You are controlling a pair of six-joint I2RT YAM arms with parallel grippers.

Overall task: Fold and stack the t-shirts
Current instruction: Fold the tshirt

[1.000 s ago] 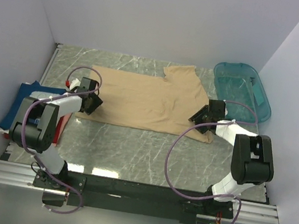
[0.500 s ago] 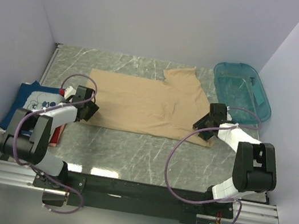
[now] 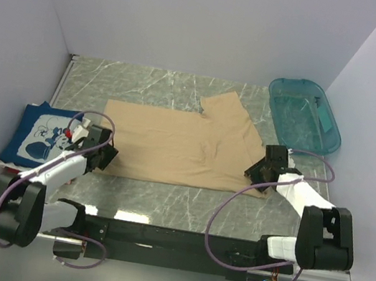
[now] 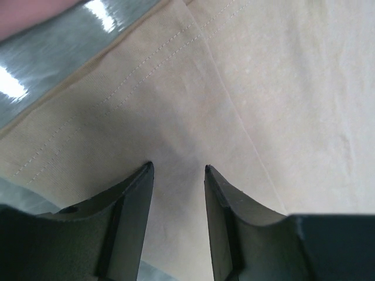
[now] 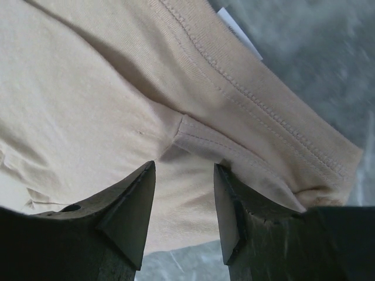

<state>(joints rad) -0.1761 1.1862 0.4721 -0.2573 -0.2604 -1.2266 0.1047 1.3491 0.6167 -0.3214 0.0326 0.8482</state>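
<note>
The tan t-shirt (image 3: 179,146) lies spread flat across the middle of the table, one sleeve (image 3: 232,115) pointing to the far side. My left gripper (image 3: 103,157) sits low on its near left corner. In the left wrist view its jaws (image 4: 176,167) stand apart, with flat tan cloth (image 4: 263,88) between and under the tips. My right gripper (image 3: 259,169) rests on the near right corner. Its jaws (image 5: 184,167) are also apart, astride a stitched fold (image 5: 222,146) at the hem. A folded navy t-shirt (image 3: 39,140) with a white cartoon print lies at the left edge.
A teal plastic tub (image 3: 305,116) stands at the far right, just beyond the tan shirt's sleeve. Bare marbled tabletop (image 3: 177,204) runs between the shirt's near hem and the black rail (image 3: 171,238) carrying the arm bases. White walls close in the table on three sides.
Both grippers have drawn back toward the near edge and the tan t-shirt has slid with them. The left arm has swung off the navy t-shirt, uncovering its print.
</note>
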